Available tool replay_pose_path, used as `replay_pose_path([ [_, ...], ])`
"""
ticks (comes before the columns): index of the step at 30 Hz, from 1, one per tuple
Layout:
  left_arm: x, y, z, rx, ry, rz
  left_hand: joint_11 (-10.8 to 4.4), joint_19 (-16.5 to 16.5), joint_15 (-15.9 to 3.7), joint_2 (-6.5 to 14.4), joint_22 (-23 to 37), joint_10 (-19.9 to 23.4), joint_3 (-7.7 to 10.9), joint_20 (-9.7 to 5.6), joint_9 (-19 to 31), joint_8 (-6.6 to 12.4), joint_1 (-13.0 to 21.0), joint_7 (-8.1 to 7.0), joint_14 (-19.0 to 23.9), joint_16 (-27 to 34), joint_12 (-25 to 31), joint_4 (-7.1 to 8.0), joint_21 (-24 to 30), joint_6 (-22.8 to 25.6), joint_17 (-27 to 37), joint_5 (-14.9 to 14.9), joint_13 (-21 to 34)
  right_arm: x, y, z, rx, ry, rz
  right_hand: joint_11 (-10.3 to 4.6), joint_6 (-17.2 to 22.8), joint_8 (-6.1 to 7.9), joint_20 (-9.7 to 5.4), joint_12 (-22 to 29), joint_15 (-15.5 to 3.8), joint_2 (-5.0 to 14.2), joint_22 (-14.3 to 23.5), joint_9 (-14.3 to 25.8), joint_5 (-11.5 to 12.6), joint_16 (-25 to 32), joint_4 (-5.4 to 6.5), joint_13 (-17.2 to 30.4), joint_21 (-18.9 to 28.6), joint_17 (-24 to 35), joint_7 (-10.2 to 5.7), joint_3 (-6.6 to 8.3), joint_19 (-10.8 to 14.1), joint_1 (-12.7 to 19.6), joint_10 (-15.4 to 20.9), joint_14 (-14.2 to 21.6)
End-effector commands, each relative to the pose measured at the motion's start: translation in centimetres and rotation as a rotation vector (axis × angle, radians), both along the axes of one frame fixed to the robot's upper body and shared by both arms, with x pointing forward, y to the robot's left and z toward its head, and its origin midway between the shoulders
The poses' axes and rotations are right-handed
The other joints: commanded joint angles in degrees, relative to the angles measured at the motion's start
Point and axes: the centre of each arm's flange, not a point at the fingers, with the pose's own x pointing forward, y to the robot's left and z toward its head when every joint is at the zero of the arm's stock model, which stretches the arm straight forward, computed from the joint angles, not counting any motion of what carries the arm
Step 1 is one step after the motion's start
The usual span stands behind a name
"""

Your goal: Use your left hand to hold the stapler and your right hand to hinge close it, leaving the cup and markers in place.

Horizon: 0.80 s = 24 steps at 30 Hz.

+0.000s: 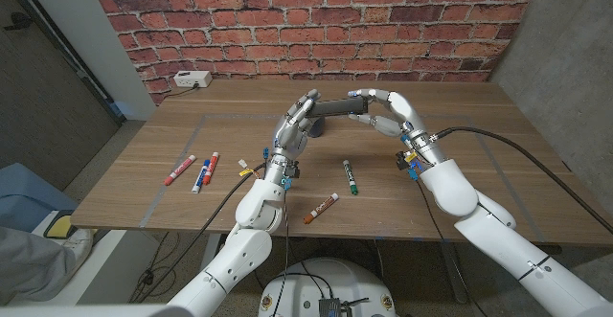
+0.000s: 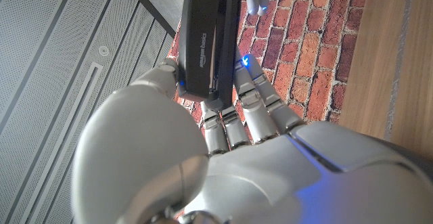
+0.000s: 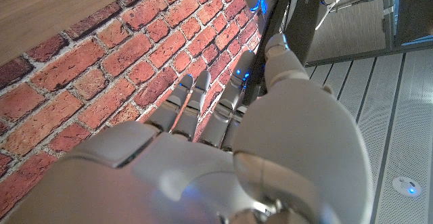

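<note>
On the wooden table (image 1: 460,145), nearest the robot, lie the loose markers: an orange-capped marker (image 1: 321,208) and a green marker (image 1: 351,177) below and between the 2 wrists, and out beyond the left arm a red marker (image 1: 179,169) and a red-and-blue marker pair (image 1: 206,171); all sit well apart from the fingers, and their print is too small to read. A dark cup stands partly behind the left hand. Above them the dark grey oblong stapler (image 1: 337,107) is held up off the table between both hands, its long axis running crosswise from one hand to the other. The left hand (image 1: 293,128) grasps 1 end, thumb on one face and fingers (image 2: 252,102) on the other, so that hand is holding the stapler; in the left wrist view the body reaches straight away from the palm and white lettering along its side reads "amazon basics". The right hand (image 1: 391,114) meets the opposite end, fingers curled over it and thumb against it in the right wrist view, seemingly closed around that end. The 2 halves look close to parallel, though I cannot tell if a gap remains; I judge the closing squeeze must come across the stapler's thin direction. Farthest off, a white socket box (image 1: 192,79) sits by the red brick wall (image 1: 316,20).
</note>
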Motion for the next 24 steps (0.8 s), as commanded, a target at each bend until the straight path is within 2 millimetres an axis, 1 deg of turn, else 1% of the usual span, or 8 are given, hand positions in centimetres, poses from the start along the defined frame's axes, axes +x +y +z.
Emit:
replay_pose_path([
  [1, -0.20, -0.09, -0.43, -0.004, 0.010, -0.009, 0.15, -0.2, -8.94, 15.5, 0.0, 0.5, 1.48, -6.66, 0.3, -0.28, 16.4, 0.53, 5.3, -0.1, 0.2, -0.93, 0.7, 0.1, 0.0, 0.4, 0.2, -0.25, 0.12, -0.47, 0.001, 0.012, 0.002, -0.06, 4.1, 0.22, -0.17, 0.3, -10.72, 3.45, 0.2, 0.1, 0.6, 0.2, 2.29, 0.2, 0.3, 0.2, -2.69, 2.42, 0.6, 3.2, 0.0, 0.3],
  [2, -0.22, -0.15, -0.45, -0.003, 0.010, -0.012, 0.15, -0.3, -8.94, 15.5, 0.0, 0.5, 1.53, -6.67, 0.3, -0.32, 16.4, 0.73, 5.4, -0.1, 0.1, -0.96, 0.8, 0.1, -0.1, 0.4, 0.2, -0.34, 0.11, -0.47, 0.000, 0.011, 0.002, -0.07, 4.1, 0.22, -0.17, 0.3, -10.72, 3.44, 0.2, 0.1, 0.6, 0.2, 2.29, 0.2, 0.3, 0.2, -2.71, 2.41, 0.6, 3.2, 0.0, 0.3],
  [12, -0.44, -0.26, -0.60, -0.003, 0.007, -0.013, 0.23, -0.4, -8.93, 15.5, -0.1, 0.5, 1.69, -6.67, 0.2, -0.55, 16.3, 0.78, 5.6, -0.2, 0.1, -1.07, 1.3, 0.1, -0.3, 0.4, 0.3, -0.53, -0.03, -0.50, 0.002, 0.007, 0.001, -0.03, 4.2, 0.12, -0.15, 0.3, -10.72, 3.44, 0.2, 0.1, 0.6, 0.1, 2.32, 0.1, 0.3, 0.2, -2.66, 2.37, 0.6, 3.2, 0.0, 0.3],
  [18, -0.61, -0.36, -0.67, -0.005, 0.005, -0.017, -0.02, -0.6, -8.94, 15.4, -0.3, 0.4, 1.83, -6.67, 0.3, -0.67, 16.2, 0.53, 5.7, -0.3, -0.1, -1.18, 1.8, 0.2, -0.4, 0.3, 0.4, -0.52, 0.09, -0.50, 0.003, 0.005, 0.002, -0.07, 4.2, 0.05, -0.17, 0.3, -10.71, 3.45, 0.2, 0.2, 0.6, 0.1, 2.34, 0.1, 0.3, 0.3, -2.70, 2.35, 0.6, 3.2, -0.1, 0.4],
  [24, -0.71, -0.28, -0.77, -0.009, 0.009, -0.012, 0.14, -0.7, -8.94, 15.4, -0.4, 0.5, 1.94, -6.71, 0.5, -0.80, 16.1, 0.36, 5.8, -0.4, -0.2, -1.28, 2.3, 0.2, -0.6, 0.3, 0.3, -0.47, 0.09, -0.49, 0.002, 0.005, 0.006, -0.10, 4.2, -0.01, -0.15, 0.3, -10.73, 3.48, 0.2, 0.2, 0.6, 0.1, 2.35, 0.1, 0.3, 0.3, -2.62, 2.35, 0.6, 3.3, 0.0, 0.4],
])
